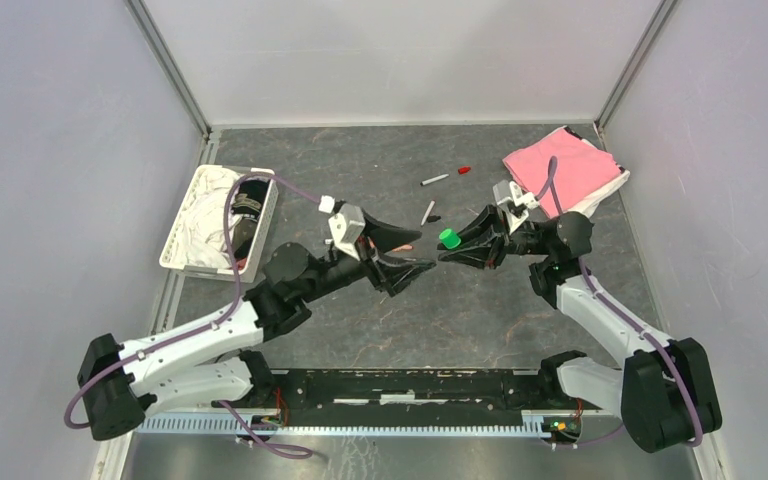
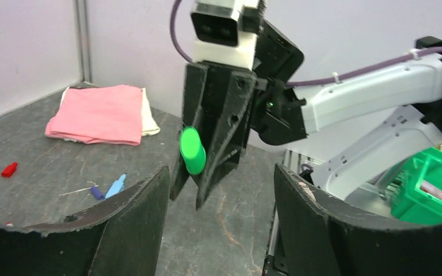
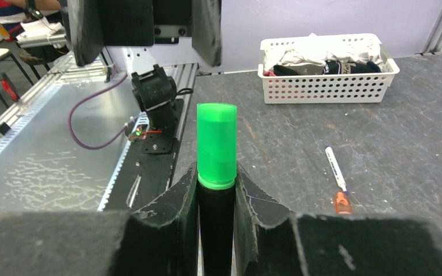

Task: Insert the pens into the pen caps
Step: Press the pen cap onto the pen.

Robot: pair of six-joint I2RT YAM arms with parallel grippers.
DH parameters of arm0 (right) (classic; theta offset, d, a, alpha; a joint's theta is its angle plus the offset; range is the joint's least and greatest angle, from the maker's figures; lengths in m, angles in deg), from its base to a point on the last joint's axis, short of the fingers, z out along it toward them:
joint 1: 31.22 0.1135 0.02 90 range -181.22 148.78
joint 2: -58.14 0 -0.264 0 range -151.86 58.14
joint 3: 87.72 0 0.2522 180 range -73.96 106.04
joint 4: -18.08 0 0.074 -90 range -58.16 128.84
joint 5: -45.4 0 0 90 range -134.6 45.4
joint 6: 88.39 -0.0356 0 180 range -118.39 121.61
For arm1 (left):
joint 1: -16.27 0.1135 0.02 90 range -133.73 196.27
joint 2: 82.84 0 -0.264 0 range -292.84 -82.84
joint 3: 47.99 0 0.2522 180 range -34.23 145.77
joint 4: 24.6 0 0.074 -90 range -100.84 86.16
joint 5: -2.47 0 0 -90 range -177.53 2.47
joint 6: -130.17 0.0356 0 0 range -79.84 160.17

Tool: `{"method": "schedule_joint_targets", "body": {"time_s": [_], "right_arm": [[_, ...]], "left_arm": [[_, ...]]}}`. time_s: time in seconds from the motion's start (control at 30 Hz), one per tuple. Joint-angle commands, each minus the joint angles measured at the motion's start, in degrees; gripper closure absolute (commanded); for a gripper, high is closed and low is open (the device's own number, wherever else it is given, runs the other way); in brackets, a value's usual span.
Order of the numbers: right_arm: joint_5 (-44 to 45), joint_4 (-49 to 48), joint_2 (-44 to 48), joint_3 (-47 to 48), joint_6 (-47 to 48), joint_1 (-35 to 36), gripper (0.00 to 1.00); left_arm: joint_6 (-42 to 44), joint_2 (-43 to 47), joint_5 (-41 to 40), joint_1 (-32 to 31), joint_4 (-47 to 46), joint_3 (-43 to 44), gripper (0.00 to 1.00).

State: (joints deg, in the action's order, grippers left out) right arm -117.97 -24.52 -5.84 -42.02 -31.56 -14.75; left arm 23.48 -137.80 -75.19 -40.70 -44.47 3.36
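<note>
Your right end effector (image 3: 217,184) grips the black marker (image 3: 217,230), green cap (image 3: 216,146) on; your left end effector (image 1: 420,250) stands wide open, empty.

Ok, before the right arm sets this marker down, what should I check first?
1. Green cap fully on the black marker: ok, its rim meets the barrel.
2. Right gripper shut on the marker: ok.
3. Left gripper open and apart from the cap: ok.
4. Next white pen and red cap in sight: ok, lying apart on the table.
5. Whether that cap belongs to that pen: cannot tell.
</note>
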Motion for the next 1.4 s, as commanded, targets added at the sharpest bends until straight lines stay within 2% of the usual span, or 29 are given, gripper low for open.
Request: {"method": "schedule_joint_targets", "body": {"time_s": [0.0,0.17,0.27,0.47,0.63,0.73,0.8,0.9,1.0,1.17,1.27,1.37], "right_arm": [[-0.71,1.34,0.68,-1.39,8.66,0.27,1.00],[1.34,-4.72,-0.07,-3.70,8.82,0.75,1.00],[1.56,-4.62,-0.43,-3.53,8.85,1.12,1.00],[1.36,-0.80,-0.60,-2.40,9.18,1.22,1.00],[1.45,0.09,-0.35,-2.50,9.18,1.22,1.00],[1.62,0.28,-0.23,-2.34,8.96,1.22,1.00],[1.81,0.35,-0.24,-2.33,8.71,1.22,1.00],[2.17,1.60,-0.35,-2.15,9.08,1.28,1.00],[2.17,4.18,-0.15,-1.52,10.44,1.25,1.00],[2.91,13.66,0.57,0.99,16.89,1.25,1.00],[3.20,13.21,0.20,1.54,15.93,1.15,1.00],[3.98,7.38,-0.38,0.47,11.66,0.00,1.00]], "left_arm": [[4.57,-4.05,-3.44,0.50,9.23,8.15,0.28],[5.01,-7.75,-3.72,0.87,11.28,11.50,0.25],[4.91,-8.28,-2.82,1.51,9.97,11.20,0.22],[3.41,-10.70,0.79,1.64,5.82,10.89,0.26],[3.30,-13.14,2.95,1.69,5.33,12.63,0.39],[3.65,-13.55,3.39,1.69,6.54,13.46,0.62],[3.65,-13.62,3.82,1.73,6.96,13.48,0.69],[3.68,-13.71,4.46,1.83,7.19,13.40,0.97],[3.91,-14.67,5.78,1.87,8.35,13.82,0.98],[4.64,-17.76,13.67,1.87,12.85,14.05,0.98],[4.47,-18.82,17.68,1.78,14.72,11.74,0.98],[4.88,-18.44,19.44,1.69,16.52,8.02,0.98]]}}
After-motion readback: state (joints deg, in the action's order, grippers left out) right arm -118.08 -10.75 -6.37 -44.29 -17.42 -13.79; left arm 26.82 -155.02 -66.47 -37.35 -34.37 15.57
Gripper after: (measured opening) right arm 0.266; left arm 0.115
